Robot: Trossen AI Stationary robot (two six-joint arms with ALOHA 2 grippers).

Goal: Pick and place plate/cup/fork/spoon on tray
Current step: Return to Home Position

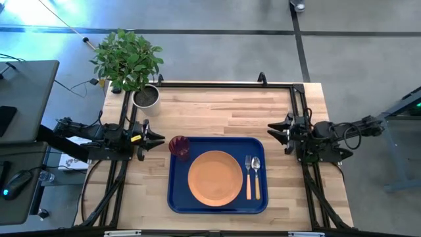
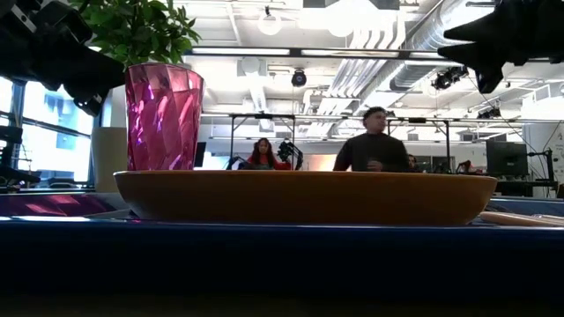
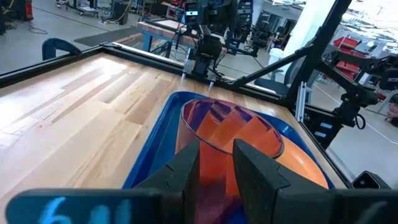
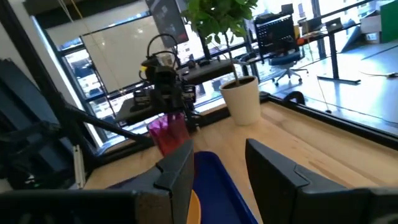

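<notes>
the blue tray point(image 1: 176, 197) lay on the wooden table point(image 1: 217, 108), and all four pieces of tableware were on it. the orange plate point(image 1: 215, 177) sat flat in the tray's middle. the dark red cup point(image 1: 179, 147) stood upright in the tray's far left corner, the corner toward the plant, just beside the plate's rim. the fork point(image 1: 248, 176) and the spoon point(image 1: 256, 176) lay side by side on the tray's right part. the fork was nearer the plate and the spoon just outside it. both had their handles toward the tray's near edge and their metal ends toward its far edge. the left gripper point(image 1: 158, 139) hovered just off the tray's left side, level with its far left corner and near the cup, holding nothing. its wrist view showed its fingers point(image 3: 186, 168) with a narrow gap between them. the right gripper point(image 1: 273, 133) hung just beyond the tray's far right corner, apart from it and empty, its two fingers spread wider. a grey plant pot point(image 1: 146, 97) stood well beyond the tray's far left corner. in the low view two people point(image 2: 370, 145) showed in the room past the tray.
</notes>
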